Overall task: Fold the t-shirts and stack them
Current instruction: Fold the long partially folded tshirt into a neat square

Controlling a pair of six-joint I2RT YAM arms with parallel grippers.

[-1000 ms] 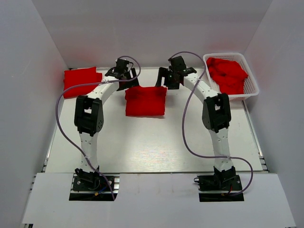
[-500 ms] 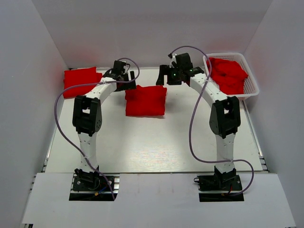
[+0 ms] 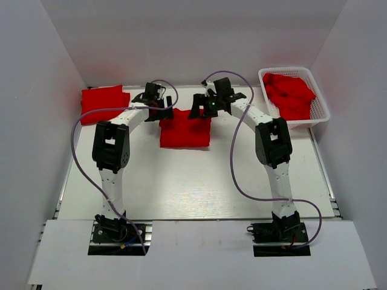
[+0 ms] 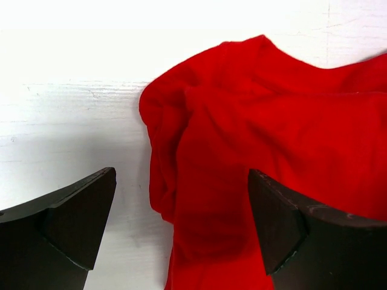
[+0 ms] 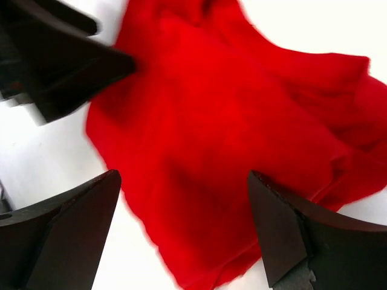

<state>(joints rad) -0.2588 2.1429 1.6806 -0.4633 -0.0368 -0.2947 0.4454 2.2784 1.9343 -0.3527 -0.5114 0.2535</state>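
**Both hands open at far edge of middle shirt; nothing held**

The left hand (image 3: 162, 107) is standing wide open and is holding nothing. In its wrist view its two dark fingers (image 4: 72, 223) are flanking a rumpled corner of the middle shirt (image 3: 184, 130), with the bare white surface (image 3: 181, 181) showing beside the cloth.

The right hand (image 3: 199, 110) is likewise standing wide open and holding nothing. Its wrist view is showing the same shirt spread below and between its fingers. A further dark part, seemingly the left hand, is sitting at the upper left of that view. Whether any fingertip is touching the cloth cannot be told.

The middle shirt is lying on the surface as a roughly square, folded red pad, between the two arms and toward the far side. Both hands are hovering at its far edge, the left at the far-left corner and the right further along toward the right. The cloth there is looking creased and bunched rather than flat.

A second folded shirt (image 3: 104, 104) is lying at the far-left corner of the surface, well apart from the middle one. More shirts (image 3: 290, 93) are lying heaped and unfolded in the white basket (image 3: 284, 70) at the far right, apart from both hands.
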